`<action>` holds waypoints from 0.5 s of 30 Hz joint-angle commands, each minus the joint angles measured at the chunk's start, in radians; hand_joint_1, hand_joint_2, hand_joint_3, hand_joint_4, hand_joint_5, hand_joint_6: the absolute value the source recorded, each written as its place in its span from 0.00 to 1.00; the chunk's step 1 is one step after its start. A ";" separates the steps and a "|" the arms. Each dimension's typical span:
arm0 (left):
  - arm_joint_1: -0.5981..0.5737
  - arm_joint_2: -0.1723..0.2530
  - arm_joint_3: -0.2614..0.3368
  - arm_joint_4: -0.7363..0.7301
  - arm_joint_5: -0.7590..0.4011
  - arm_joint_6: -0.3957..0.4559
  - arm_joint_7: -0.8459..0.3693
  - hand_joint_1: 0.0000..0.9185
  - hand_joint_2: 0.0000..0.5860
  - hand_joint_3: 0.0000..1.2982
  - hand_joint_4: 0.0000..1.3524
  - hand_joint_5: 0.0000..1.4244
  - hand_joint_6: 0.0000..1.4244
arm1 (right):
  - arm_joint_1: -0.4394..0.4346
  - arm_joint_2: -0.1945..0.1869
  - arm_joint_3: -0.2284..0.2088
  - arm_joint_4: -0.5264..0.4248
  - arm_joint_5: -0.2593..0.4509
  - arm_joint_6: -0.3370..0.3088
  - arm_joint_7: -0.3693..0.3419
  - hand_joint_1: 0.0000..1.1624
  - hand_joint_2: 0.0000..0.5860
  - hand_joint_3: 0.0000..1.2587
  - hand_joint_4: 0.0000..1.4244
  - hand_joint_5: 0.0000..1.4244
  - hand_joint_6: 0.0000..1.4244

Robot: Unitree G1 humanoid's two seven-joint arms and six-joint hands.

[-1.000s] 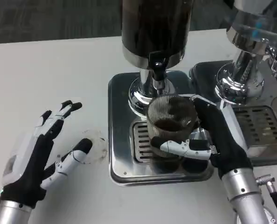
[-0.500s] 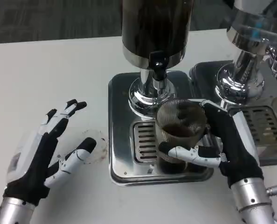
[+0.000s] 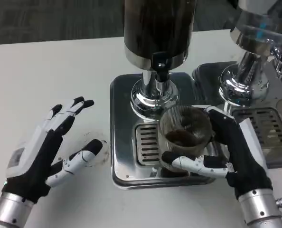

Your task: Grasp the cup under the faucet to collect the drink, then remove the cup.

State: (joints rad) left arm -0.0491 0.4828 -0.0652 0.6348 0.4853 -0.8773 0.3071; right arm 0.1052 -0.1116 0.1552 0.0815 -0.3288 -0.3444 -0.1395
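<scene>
A clear ribbed cup [image 3: 184, 132] with dark drink at its bottom stands over the drip grille [image 3: 147, 144], in front of and slightly right of the black faucet [image 3: 160, 62] of the dark dispenser [image 3: 157, 28]. My right hand [image 3: 231, 152] grips the cup from the right, thumb across its front. My left hand [image 3: 46, 145] hovers over the white table at the left, fingers apart, holding nothing.
The dispenser stands on a steel drip tray [image 3: 122, 133]. A second steel dispenser [image 3: 250, 57] with its own tray [image 3: 269, 128] is at the right. A faint wet ring [image 3: 97, 142] marks the table beside my left hand.
My right hand has drawn the cup slightly right and toward me. My left hand has drifted slightly right.
</scene>
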 commanded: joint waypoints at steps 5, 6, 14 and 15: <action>0.092 0.060 0.006 -0.142 0.065 0.025 -0.002 0.00 0.32 0.11 0.00 0.03 0.00 | 0.042 -0.019 0.013 -0.128 0.014 0.002 0.056 0.86 0.18 0.55 0.52 0.50 0.61; 0.107 0.066 0.010 -0.164 0.075 0.031 0.000 0.00 0.31 0.11 0.00 0.03 0.00 | 0.050 -0.020 0.014 -0.142 0.014 0.005 0.064 0.86 0.18 0.55 0.52 0.50 0.61; 0.230 0.107 0.047 -0.284 0.142 0.117 0.022 0.00 0.32 0.07 0.00 0.00 0.00 | 0.091 -0.018 0.017 -0.201 0.018 0.037 0.111 0.86 0.18 0.55 0.52 0.51 0.61; 0.239 0.108 0.049 -0.295 0.144 0.124 0.021 0.00 0.32 0.07 0.00 0.00 0.00 | 0.095 -0.018 0.018 -0.208 0.019 0.039 0.115 0.86 0.18 0.55 0.52 0.51 0.61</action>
State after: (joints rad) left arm 0.1605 0.5735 -0.0302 0.3720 0.6088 -0.7747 0.3147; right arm 0.1937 -0.1333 0.1713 -0.0846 -0.3267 -0.3019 -0.0270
